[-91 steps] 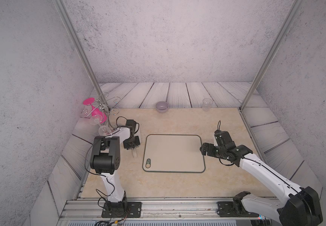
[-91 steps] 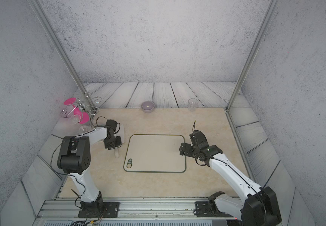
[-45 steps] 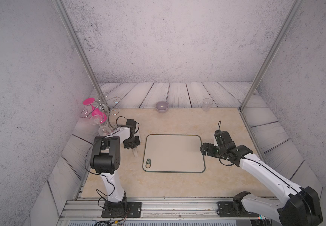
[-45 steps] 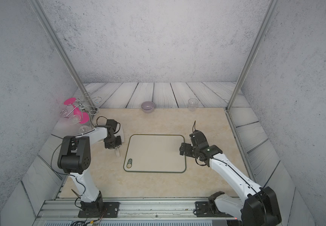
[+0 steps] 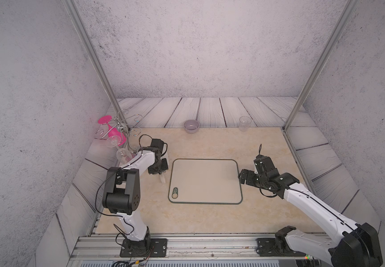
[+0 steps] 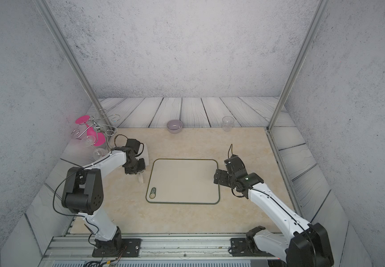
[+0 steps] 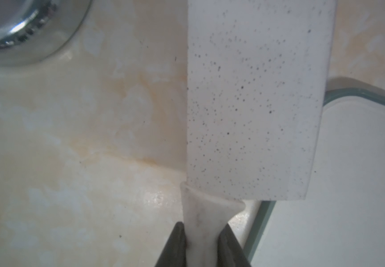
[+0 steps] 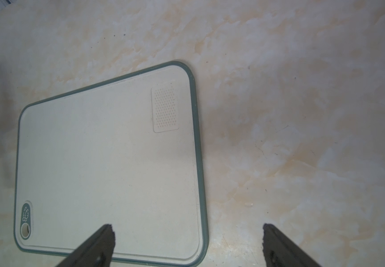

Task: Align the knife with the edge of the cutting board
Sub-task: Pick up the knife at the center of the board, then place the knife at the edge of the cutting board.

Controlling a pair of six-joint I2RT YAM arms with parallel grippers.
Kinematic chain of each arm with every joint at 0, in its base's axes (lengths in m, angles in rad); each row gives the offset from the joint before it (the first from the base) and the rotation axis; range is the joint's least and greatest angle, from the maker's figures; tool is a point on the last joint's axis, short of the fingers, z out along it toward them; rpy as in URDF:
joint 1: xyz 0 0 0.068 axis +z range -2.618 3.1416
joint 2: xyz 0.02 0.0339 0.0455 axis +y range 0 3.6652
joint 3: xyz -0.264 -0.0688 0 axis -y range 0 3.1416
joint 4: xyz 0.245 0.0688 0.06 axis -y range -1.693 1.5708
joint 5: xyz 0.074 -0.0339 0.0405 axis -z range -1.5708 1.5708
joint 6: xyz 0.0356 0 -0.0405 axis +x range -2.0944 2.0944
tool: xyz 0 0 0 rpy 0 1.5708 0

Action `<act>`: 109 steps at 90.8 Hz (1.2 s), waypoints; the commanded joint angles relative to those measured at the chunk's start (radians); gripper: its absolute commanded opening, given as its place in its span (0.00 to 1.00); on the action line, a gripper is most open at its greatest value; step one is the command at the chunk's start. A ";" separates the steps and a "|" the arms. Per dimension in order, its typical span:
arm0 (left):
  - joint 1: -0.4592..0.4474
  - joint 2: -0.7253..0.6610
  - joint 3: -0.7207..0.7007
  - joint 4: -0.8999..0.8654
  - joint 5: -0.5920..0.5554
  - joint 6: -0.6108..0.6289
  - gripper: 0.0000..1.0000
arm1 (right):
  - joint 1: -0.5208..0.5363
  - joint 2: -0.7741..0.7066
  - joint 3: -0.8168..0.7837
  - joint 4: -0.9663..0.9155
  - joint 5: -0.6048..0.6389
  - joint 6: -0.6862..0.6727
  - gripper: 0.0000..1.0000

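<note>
Marbled beige tabletop (image 5: 210, 217), boxed in by grey walls (image 5: 198, 57). One cutting board (image 5: 205, 182) lies at its middle. The green oval tab (image 8: 26, 219) by its corner hole bears a small emblem, with no letters legible. One knife (image 7: 251, 99) with a speckled white blade runs along the board's left short edge, the blade overlapping the far corner's rim. Left hand (image 7: 201, 245) is clamped on its cream handle. Right hand (image 8: 188, 227) hangs empty over the board's right edge, jaws spread. At the back stand one lilac bowl (image 5: 191, 126) and one clear cup (image 5: 244, 123). Beside the left arm, a wire rack (image 5: 120, 124) carries one pink glass (image 5: 113, 133) and at least two clear ones.
</note>
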 commanded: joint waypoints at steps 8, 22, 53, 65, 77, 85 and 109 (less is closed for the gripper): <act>-0.070 -0.095 -0.038 -0.023 0.011 -0.059 0.00 | -0.003 -0.052 -0.041 -0.036 0.050 0.028 0.99; -0.173 -0.153 -0.066 -0.031 0.000 -0.126 0.00 | -0.003 -0.106 -0.083 -0.060 0.069 0.045 0.99; -0.451 -0.193 -0.067 -0.013 -0.036 -0.326 0.00 | -0.002 -0.336 -0.197 -0.157 0.198 0.099 0.99; -0.556 -0.149 -0.014 -0.022 -0.083 -0.394 0.00 | -0.004 -0.424 -0.209 -0.220 0.238 0.102 0.99; -0.656 -0.083 0.047 -0.030 -0.116 -0.454 0.00 | -0.004 -0.469 -0.216 -0.241 0.220 0.112 0.99; -0.711 -0.036 0.091 -0.033 -0.131 -0.489 0.00 | -0.002 -0.501 -0.224 -0.252 0.231 0.126 0.99; -0.831 0.116 0.205 -0.028 -0.146 -0.571 0.00 | -0.004 -0.531 -0.237 -0.260 0.217 0.144 0.99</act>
